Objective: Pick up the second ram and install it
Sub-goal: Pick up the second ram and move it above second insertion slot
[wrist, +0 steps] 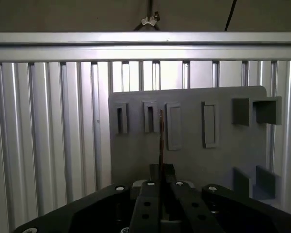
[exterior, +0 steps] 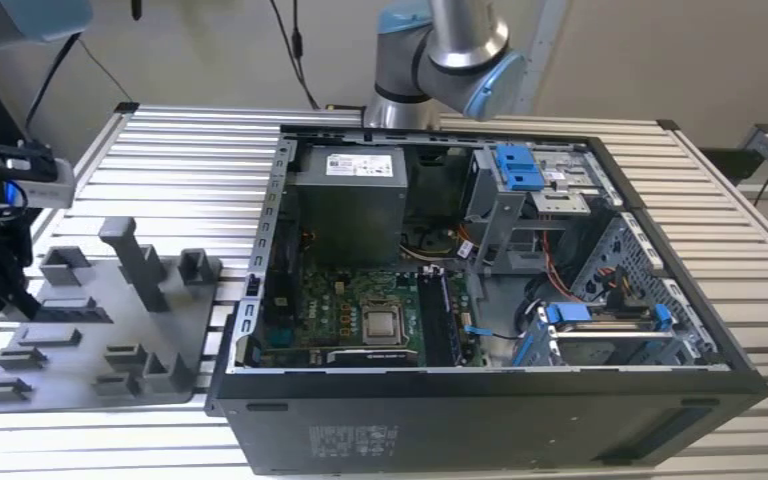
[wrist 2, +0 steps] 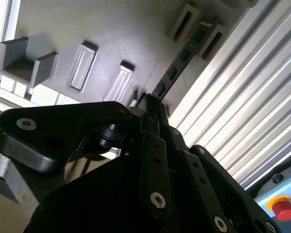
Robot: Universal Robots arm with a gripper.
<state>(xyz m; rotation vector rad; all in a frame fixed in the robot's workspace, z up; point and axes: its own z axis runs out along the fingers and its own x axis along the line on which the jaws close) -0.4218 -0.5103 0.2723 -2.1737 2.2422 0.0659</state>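
Claw (wrist: 161, 170) sits at the exterior view's left, over your slatted table (exterior: 171, 150), beside the open computer case (exterior: 491, 420) and above the grey fixture plate (wrist: 194, 160). It is clenched on the second ram (wrist 2: 182, 58), held edge-on.

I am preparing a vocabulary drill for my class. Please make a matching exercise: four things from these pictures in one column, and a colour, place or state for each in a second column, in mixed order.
Column one:
1. second ram
2. fixture plate
3. computer case
4. drive brackets

Column two:
A. blue, inside the case
B. grey, lying on the slatted table
C. thin and dark, gripped in the hand
D. black, its inside open to view

Pairs: 1-C, 2-B, 3-D, 4-A
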